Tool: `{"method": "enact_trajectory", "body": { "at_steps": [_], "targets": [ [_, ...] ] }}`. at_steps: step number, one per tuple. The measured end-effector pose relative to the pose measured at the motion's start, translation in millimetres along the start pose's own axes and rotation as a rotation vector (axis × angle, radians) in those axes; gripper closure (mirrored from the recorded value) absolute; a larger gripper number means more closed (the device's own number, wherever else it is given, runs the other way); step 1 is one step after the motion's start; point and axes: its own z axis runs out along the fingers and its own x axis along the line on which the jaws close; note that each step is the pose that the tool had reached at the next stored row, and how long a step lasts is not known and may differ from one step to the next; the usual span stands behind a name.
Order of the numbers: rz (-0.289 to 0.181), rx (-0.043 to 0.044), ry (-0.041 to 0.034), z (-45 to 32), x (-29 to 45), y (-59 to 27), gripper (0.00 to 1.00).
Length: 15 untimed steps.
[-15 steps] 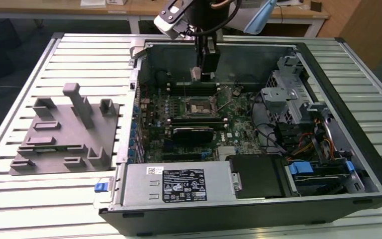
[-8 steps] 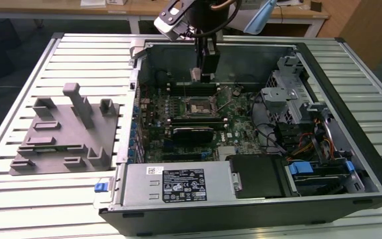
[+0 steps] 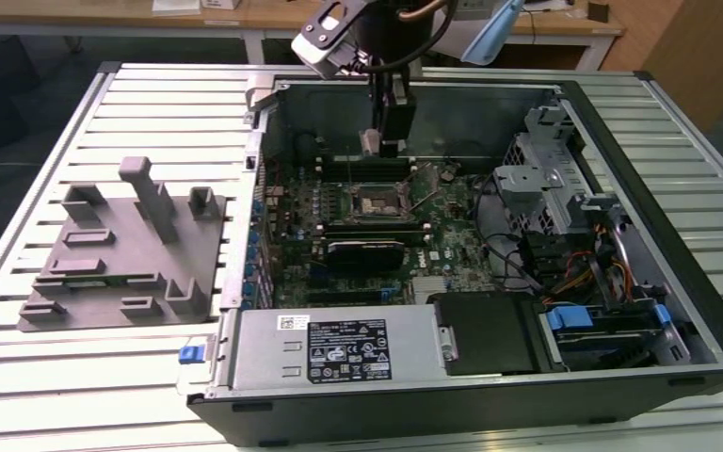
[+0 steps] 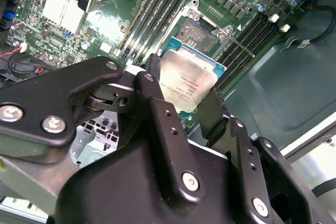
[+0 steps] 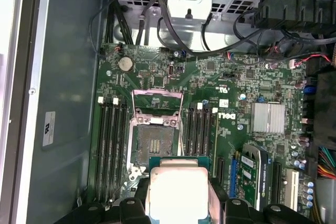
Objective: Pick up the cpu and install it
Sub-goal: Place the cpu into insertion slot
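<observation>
Gripper (image 4: 185,94) clamped on the cpu (image 5: 177,190) by two opposite edges, silver top toward the wrist, held above the motherboard (image 5: 247,108) inside the open computer case (image 3: 714,320). The open CPU socket (image 5: 154,148), its load plate raised, lies just beside the chip's edge and offset from it, not under it.

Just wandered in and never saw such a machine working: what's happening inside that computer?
A robot arm's pincer holds the cpu, a small square chip with a silver top, clamped between its fingers. It hangs inside the open computer case, above the green motherboard. The socket stands open with its metal frame lifted, and the chip is not yet in it. A grey plastic fixture sits on the table beside the case.
</observation>
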Motion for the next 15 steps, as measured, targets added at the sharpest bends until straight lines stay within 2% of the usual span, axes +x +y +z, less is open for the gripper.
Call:
{"method": "enact_trajectory", "body": {
  "at_steps": [15],
  "targets": [
    [0.0, 0.0001, -0.0001, 4.5, 0.1, -0.2, 0.47]
  ]
}}
